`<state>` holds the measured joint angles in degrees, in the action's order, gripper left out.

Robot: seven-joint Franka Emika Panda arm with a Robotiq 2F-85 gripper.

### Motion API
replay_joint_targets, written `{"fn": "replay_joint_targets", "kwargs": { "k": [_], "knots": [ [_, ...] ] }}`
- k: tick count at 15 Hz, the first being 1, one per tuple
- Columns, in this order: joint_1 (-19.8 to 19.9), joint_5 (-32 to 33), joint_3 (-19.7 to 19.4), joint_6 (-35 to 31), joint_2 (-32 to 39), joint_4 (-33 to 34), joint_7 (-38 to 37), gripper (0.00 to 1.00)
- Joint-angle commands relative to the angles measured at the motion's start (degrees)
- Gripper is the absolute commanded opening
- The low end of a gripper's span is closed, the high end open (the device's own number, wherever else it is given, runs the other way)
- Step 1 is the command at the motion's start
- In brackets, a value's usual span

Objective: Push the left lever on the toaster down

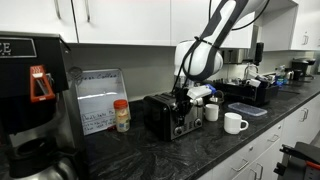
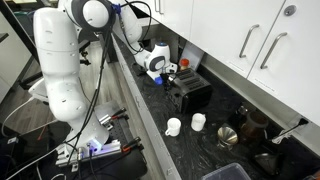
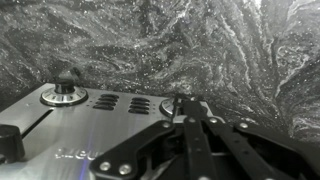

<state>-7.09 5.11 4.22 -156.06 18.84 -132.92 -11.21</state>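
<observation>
The black and silver toaster [image 1: 163, 116] stands on the dark counter in both exterior views [image 2: 188, 93]. My gripper [image 1: 182, 100] is right at one end of it [image 2: 172, 73]. In the wrist view the toaster's silver front panel [image 3: 60, 135] fills the lower left, with a round knob [image 3: 63, 92], vent slots [image 3: 122, 102] and a black lever [image 3: 9, 141] at the left edge. My gripper [image 3: 186, 100] is shut, and its joined fingertips rest against a second knob or lever on the panel, mostly hiding it.
A spice jar [image 1: 121, 116] and a framed sign [image 1: 99, 100] stand beside the toaster, with a coffee machine [image 1: 35, 100] past them. Two white mugs [image 1: 234, 122] sit on the other side. Appliances line the far counter [image 1: 250, 85]. Cabinets hang above [image 2: 250, 40].
</observation>
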Motion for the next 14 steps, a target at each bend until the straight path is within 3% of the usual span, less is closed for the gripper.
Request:
{"fn": "replay_joint_targets", "kwargs": {
  "k": [1,14],
  "knots": [
    [-0.76,-1.46,0.5,0.46,1.44,-1.32,1.46,0.0],
    [-2.93,-0.67,2.09,4.45,-4.63,0.9,2.23,0.0]
  ]
}}
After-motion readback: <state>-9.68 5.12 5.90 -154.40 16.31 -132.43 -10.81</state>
